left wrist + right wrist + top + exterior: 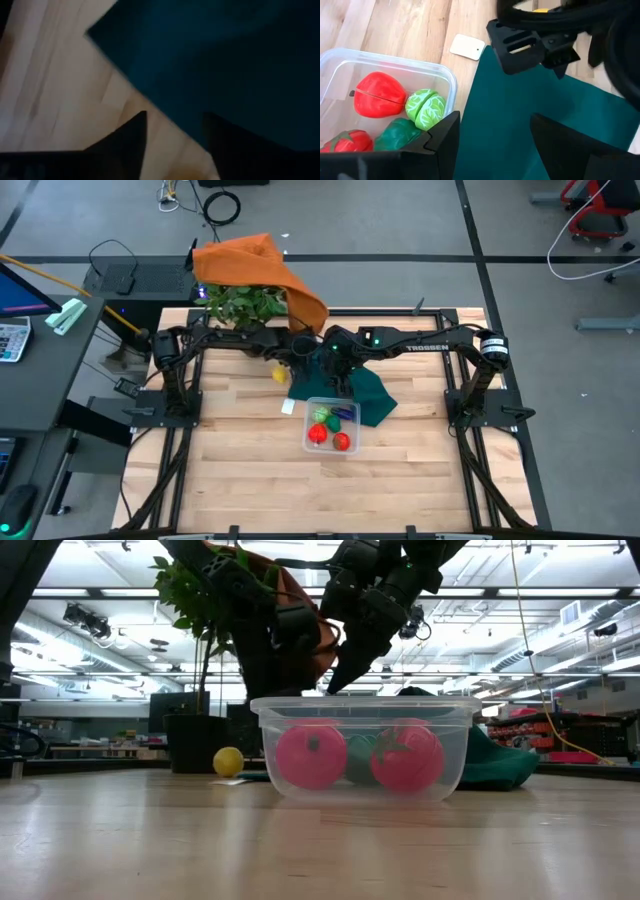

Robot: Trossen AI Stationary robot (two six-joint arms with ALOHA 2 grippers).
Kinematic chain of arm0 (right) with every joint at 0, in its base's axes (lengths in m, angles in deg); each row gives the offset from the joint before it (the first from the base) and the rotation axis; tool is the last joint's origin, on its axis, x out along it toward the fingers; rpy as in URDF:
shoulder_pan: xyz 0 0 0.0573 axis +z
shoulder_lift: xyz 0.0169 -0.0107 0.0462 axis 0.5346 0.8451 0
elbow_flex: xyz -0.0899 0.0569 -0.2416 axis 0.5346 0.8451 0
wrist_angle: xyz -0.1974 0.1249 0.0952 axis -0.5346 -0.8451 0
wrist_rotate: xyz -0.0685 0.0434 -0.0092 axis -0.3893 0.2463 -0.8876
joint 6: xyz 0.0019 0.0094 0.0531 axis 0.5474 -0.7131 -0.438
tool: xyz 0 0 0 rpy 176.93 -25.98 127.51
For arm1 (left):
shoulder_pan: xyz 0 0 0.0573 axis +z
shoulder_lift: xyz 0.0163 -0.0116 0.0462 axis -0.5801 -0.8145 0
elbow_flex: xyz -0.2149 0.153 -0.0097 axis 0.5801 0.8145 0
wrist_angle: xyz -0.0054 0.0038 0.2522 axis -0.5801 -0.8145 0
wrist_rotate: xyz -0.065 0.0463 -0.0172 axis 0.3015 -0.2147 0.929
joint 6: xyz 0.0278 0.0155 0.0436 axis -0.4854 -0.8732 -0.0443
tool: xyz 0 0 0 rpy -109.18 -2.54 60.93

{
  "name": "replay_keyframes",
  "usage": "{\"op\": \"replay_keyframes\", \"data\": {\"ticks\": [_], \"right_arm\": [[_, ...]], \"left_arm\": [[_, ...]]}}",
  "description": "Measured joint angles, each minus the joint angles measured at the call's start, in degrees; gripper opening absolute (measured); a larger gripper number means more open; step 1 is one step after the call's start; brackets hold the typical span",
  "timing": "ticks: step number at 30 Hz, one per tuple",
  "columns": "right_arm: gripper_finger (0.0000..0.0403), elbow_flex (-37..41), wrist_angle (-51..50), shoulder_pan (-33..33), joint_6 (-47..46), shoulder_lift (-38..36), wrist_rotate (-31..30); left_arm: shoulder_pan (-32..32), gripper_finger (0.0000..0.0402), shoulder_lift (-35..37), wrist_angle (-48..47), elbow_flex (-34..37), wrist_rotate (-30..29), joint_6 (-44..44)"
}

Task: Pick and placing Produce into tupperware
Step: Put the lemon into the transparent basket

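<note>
The clear tupperware (330, 427) (365, 750) (451, 85) rests flat on the wooden table. Inside lie a red piece (377, 95), a light green cabbage (425, 107), a dark green piece (397, 136), a red tomato (345, 142) and a blue piece (340, 418). A yellow piece (279, 373) (228, 762) sits on the table behind the container. My right gripper (495, 145) is open above a teal cloth (520, 115), just beside the container. My left gripper (175, 145) (530, 45) is open over the cloth's far edge, near the yellow piece.
The teal cloth (368, 395) lies beside and behind the container. A small white block (288, 407) (467, 47) sits at the container's far left corner. A potted plant (245, 302) and an orange cloth (262, 265) stand at the far edge. Bare wood stretches toward the near edge.
</note>
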Motion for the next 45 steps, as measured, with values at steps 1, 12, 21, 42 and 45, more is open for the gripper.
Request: {"op": "replay_keyframes", "data": {"ticks": [1, 12, 21, 42, 45], "right_arm": [[0.0203, 0.00, 0.00, 0.00, -0.15, 0.00, 0.00], [0.0203, 0.00, 0.02, 0.01, -0.26, 0.00, 0.00], [0.0203, 0.00, 0.02, 0.01, -0.26, 0.00, 0.00], [0.0203, 0.00, 0.04, 0.02, -0.20, 0.00, 0.06], [0.0203, 0.00, 0.04, 0.02, -0.20, 0.00, 0.09]], "left_arm": [[0.00, 0.0211, 0.00, -1.18, -0.21, -0.34, 2.34], [-1.21, 0.0344, 0.04, -8.34, -0.57, 0.21, 3.28], [-0.71, 0.0348, 0.13, -11.81, -0.58, 2.42, 2.77], [1.29, 0.0290, 0.38, -15.27, 1.59, 8.35, -2.22], [0.63, 0.0241, 0.28, -13.92, 1.64, 9.31, -1.99]]}}
